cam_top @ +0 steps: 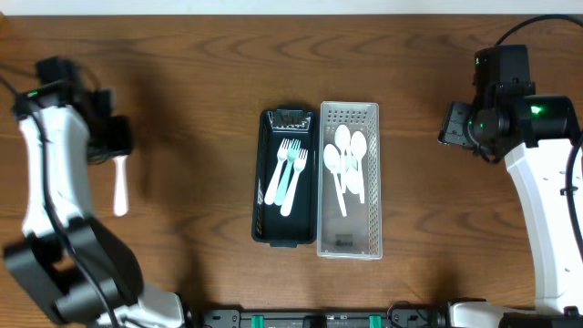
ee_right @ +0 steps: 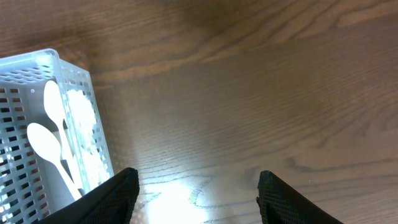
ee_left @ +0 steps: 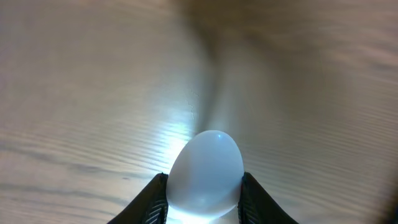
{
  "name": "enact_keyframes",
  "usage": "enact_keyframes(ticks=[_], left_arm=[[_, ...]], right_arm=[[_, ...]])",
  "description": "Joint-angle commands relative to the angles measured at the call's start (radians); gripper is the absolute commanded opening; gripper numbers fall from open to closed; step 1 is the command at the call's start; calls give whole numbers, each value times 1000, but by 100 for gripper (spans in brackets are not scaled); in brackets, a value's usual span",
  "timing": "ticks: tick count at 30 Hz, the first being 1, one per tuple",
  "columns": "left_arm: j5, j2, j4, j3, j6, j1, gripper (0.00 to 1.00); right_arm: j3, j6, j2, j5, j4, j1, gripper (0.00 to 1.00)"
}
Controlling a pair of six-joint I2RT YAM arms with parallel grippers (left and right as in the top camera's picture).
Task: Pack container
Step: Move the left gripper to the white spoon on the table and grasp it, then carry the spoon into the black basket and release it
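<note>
A white fork (cam_top: 120, 187) is being pinched by the left hand (cam_top: 116, 146) far out on the left side of the desk (cam_top: 200, 73), well apart from the two containers in the middle. In the left wrist view its handle is being squeezed between the two fingers (ee_left: 152, 202), with the rounded tip pointing toward the camera. From overhead, the long axis is being held roughly parallel to the long sides of the containers, and the free end is pointing toward the near edge of the desk. The fork is being carried clear of the wood.

The right hand (ee_right: 196, 193) is being held spread and empty to the right of the white basket (cam_top: 373, 196).

Forks (cam_top: 290, 169) are being gathered in the dark tray (cam_top: 258, 196), and spoons (cam_top: 346, 159) in the white basket touching its right side. The step in hand is therefore judged to be the pickup and carry of one more fork. The next move is probably calling for a long carry to the right, over to the dark tray. The fork is best being kept lined up with the dark tray's length so that it drops in flat. A pinch on the handle may slip.
</note>
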Motion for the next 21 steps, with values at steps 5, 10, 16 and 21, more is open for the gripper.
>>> enact_keyframes(ticks=[5, 10, 16, 21], left_arm=[[33, -166, 24, 39, -219, -387, 6], [33, -149, 124, 39, -338, -623, 6], [32, -23, 179, 39, -369, -756, 6], [32, 129, 165, 31, -369, -784, 6]], right_arm=[[-5, -7, 0, 6, 16, -7, 65], [-5, -7, 0, 6, 17, -7, 66], [-5, -7, 0, 6, 10, -7, 66], [-5, -8, 0, 6, 2, -7, 66]])
